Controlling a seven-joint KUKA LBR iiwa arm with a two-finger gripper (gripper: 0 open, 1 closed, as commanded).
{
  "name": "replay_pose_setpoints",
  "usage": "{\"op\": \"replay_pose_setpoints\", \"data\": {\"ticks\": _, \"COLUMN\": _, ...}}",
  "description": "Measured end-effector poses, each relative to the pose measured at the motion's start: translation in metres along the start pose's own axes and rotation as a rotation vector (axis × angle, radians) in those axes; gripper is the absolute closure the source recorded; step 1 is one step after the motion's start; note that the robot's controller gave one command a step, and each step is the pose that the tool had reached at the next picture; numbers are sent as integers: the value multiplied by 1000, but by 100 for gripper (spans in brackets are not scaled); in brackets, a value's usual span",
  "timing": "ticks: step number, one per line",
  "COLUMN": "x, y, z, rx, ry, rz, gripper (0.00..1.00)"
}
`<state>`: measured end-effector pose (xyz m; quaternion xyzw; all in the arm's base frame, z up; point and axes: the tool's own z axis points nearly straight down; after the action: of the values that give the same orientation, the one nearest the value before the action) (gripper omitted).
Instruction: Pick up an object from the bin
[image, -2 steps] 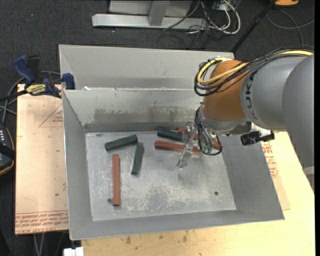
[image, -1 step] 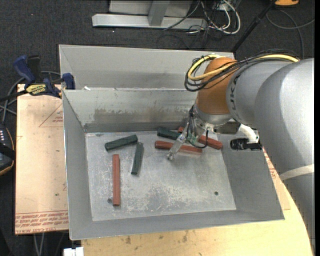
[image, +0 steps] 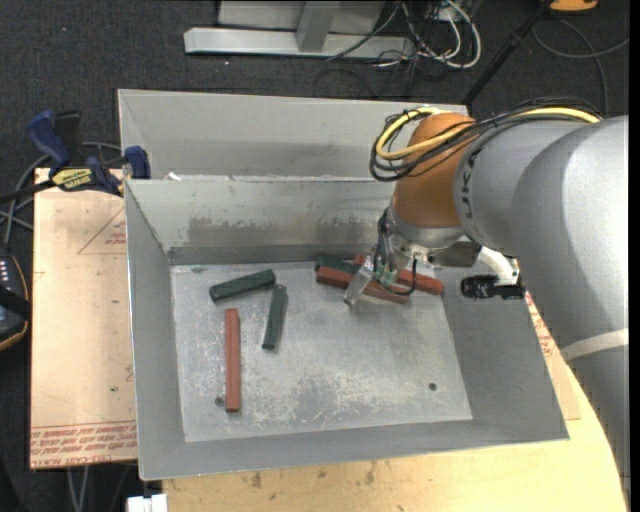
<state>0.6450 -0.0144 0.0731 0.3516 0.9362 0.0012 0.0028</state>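
My gripper (image: 372, 280) is down at the back right of the bin floor, over a small cluster of bars. It is open, with one silver finger (image: 356, 289) on the left of a red bar (image: 397, 292) and the other finger to the right. A second red bar (image: 332, 273) with a dark green bar behind it lies just left of the fingers, against the back wall. Nothing is lifted between the fingers.
A dark green bar (image: 242, 285) and a second dark green bar (image: 274, 317) lie left of centre. A long red bar (image: 232, 358) lies upright in the picture near the left wall. The arm fills the right side above the bin.
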Motion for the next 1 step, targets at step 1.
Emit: {"op": "replay_pose_setpoints", "data": {"ticks": 1, "x": 1, "y": -1, "z": 2, "rx": 2, "ry": 1, "rz": 0, "gripper": 0}}
